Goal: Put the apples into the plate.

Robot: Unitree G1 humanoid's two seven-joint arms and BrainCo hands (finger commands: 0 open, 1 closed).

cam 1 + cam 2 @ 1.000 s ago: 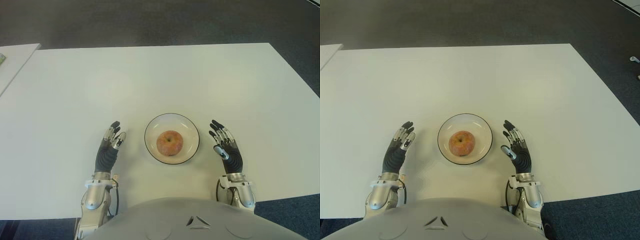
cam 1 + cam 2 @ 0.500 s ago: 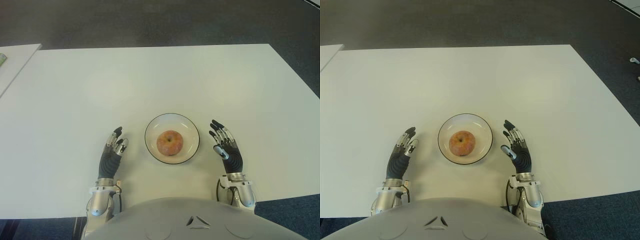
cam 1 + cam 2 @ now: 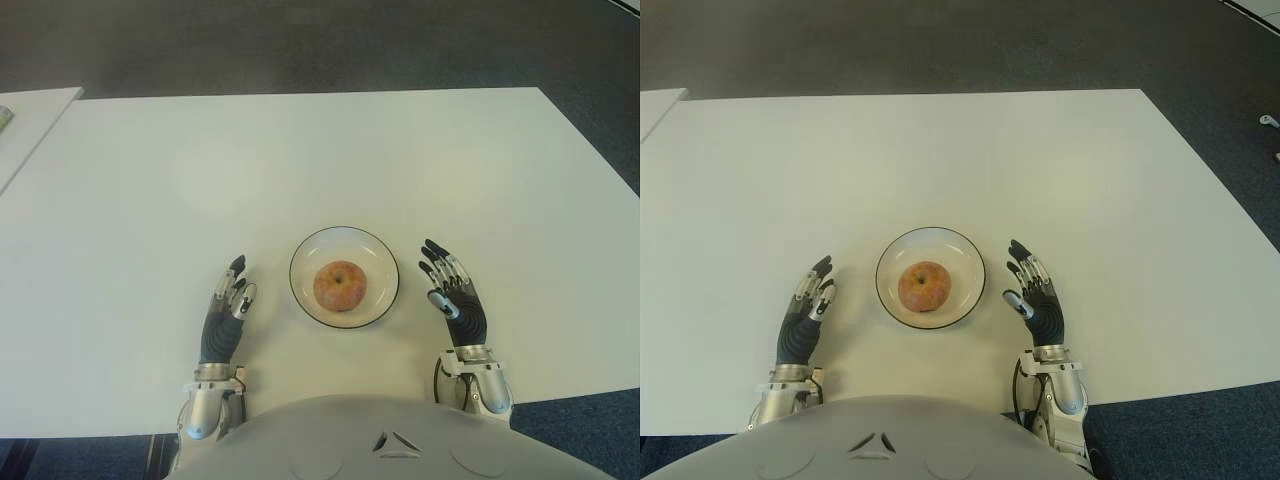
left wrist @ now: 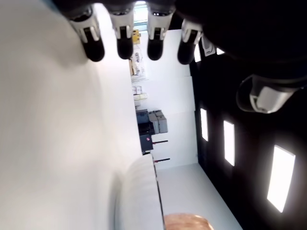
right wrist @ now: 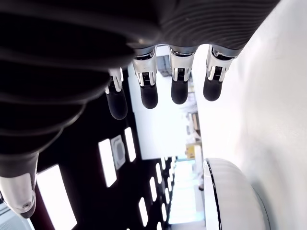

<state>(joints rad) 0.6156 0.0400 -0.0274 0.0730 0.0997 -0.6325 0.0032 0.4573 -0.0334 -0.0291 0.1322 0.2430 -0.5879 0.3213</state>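
The white table (image 3: pixel 330 150) carries one plate (image 3: pixel 306 299) near its near edge, about midway along it, and the apple (image 3: pixel 340 286) sits in the plate's middle. No other apple shows anywhere on the table, so you can judge the placing as done.

What changed over the last second: your left hand (image 3: pixel 224 316) has shifted slightly toward the near edge and sunk a little, still off the plate's left side. That reads as a small drift, not a new reach.

Your right hand (image 3: pixel 455 295) has not shifted; it shows just to the right of the plate, apart from the rim.

Left hand state: fingers (image 4: pixel 122 36) straight and spread, nothing between them, nothing gripped. Its wrist view shows the plate and a bit of apple farther off, not touched.

Right hand state: fingers (image 5: pixel 178 79) also extended and loose, holding nothing, with the plate rim beyond them. Neither hand touches the table.
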